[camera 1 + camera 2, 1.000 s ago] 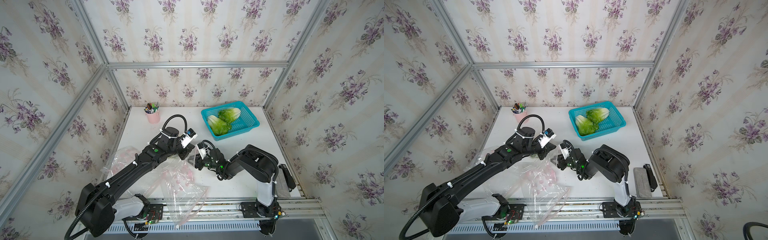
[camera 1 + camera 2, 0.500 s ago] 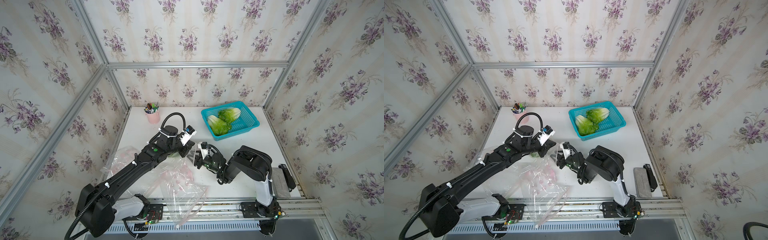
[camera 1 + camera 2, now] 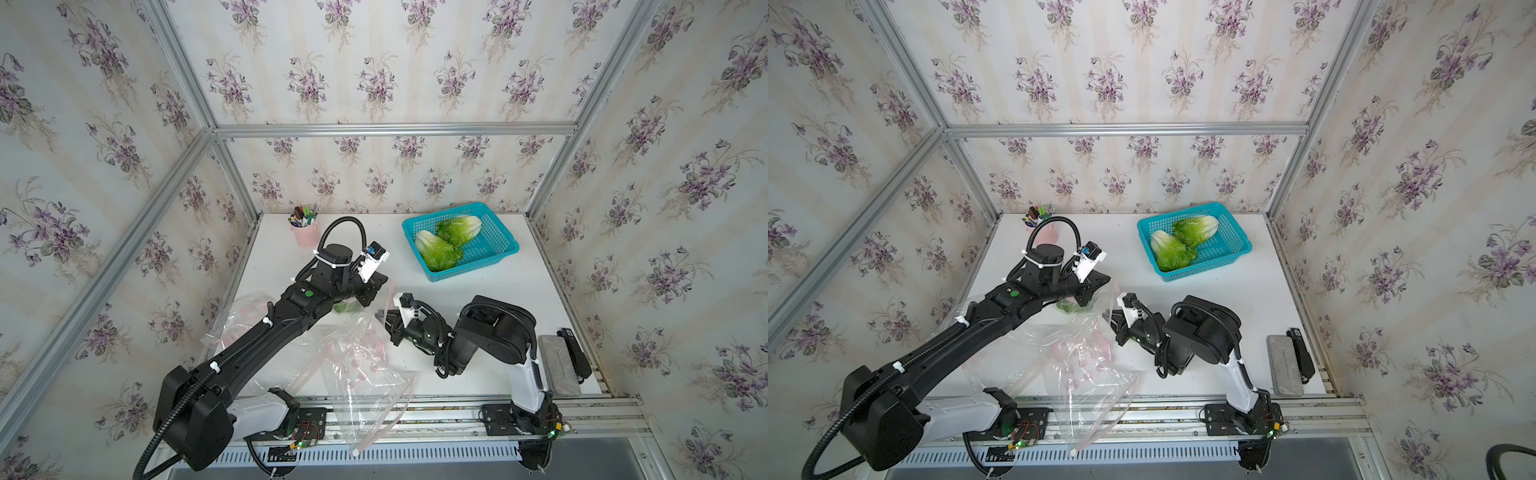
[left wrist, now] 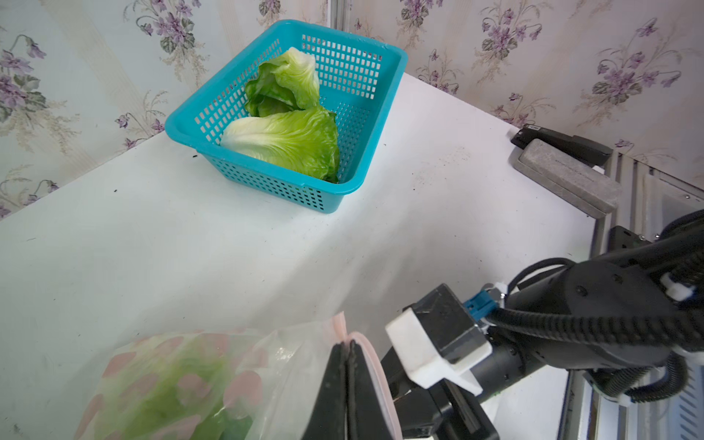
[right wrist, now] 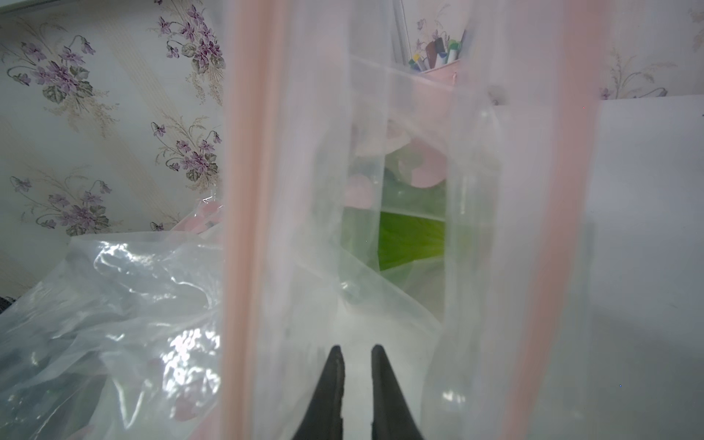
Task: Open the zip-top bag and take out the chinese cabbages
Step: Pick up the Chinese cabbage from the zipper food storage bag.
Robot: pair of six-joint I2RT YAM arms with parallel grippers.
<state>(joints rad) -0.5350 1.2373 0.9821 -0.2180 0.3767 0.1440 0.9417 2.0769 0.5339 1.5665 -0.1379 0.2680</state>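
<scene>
Where floral wallpaper [image 3: 374, 83] closes three sides, one white table [image 3: 457, 291]; turquoise mesh basket [image 3: 473, 271] toward the back, holding two chinese cabbages [image 3: 438, 251], touching; pink cup [image 3: 306, 237] of pens, far corner; clear zip-top bag [image 3: 357, 349] near the front, third cabbage [image 4: 171, 388] inside; left gripper [image 4: 348, 352] clamped on the bag's pink zip rim; right gripper [image 5: 357, 352] at the bag mouth, fingers narrowly apart, grip on film not discernible.

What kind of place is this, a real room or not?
Probably a robot test cell, not a lived-in room: aluminium bars frame flowered wallpaper panels around a white table, and the left arm and right arm stand on a rail at its edge.
</scene>
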